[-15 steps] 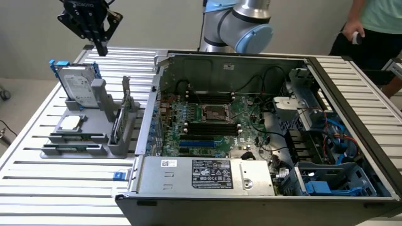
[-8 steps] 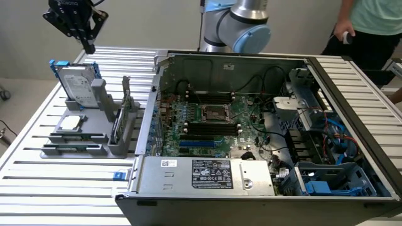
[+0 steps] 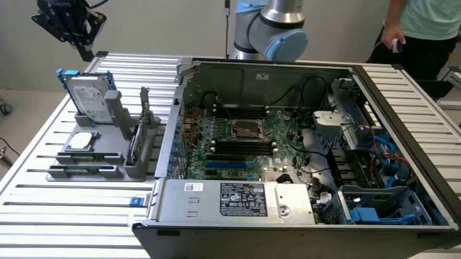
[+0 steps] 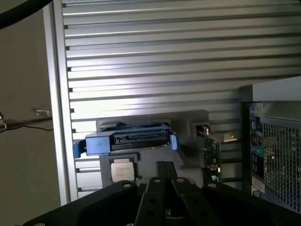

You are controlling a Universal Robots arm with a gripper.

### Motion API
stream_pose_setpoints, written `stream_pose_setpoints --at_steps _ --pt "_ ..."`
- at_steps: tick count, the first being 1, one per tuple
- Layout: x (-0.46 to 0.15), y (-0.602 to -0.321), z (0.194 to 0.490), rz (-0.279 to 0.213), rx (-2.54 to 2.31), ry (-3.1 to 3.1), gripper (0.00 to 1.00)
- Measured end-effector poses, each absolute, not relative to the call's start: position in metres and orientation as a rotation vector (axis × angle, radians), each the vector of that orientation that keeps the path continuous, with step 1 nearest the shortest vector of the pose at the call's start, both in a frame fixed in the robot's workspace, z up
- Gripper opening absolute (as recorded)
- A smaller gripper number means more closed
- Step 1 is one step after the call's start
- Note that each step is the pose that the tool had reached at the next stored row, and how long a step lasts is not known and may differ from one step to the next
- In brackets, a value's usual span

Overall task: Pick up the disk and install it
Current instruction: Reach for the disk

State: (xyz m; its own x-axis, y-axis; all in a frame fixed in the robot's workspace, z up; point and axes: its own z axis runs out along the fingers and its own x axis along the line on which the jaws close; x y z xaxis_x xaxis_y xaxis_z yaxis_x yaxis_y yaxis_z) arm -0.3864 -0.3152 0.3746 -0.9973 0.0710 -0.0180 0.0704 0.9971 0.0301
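Note:
The disk [image 3: 90, 98], a silver-grey drive with a white label in a blue carrier, stands on edge in the grey holder [image 3: 101, 162] at the exterior view's left. My gripper [image 3: 85, 53] hangs high above and behind the disk, well clear of it. In the wrist view the black fingers [image 4: 160, 170] are pressed together with nothing between them, and the disk [image 4: 127, 140] lies just beyond the gripper [image 4: 164, 165], seen from its connector edge.
The open computer case [image 3: 403, 116] fills the slatted table's middle and the exterior view's right. A square processor chip [image 3: 81, 140] and a thin circuit card on edge [image 3: 137, 139] share the holder. A person [image 3: 425, 27] stands behind the table at the far right.

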Motion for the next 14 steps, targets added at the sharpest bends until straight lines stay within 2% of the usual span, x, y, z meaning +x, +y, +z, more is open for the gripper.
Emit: stream_pose_setpoints --at_steps 14 --pt "-0.420 -0.298 0.364 0.047 0.051 3.112 0.11"
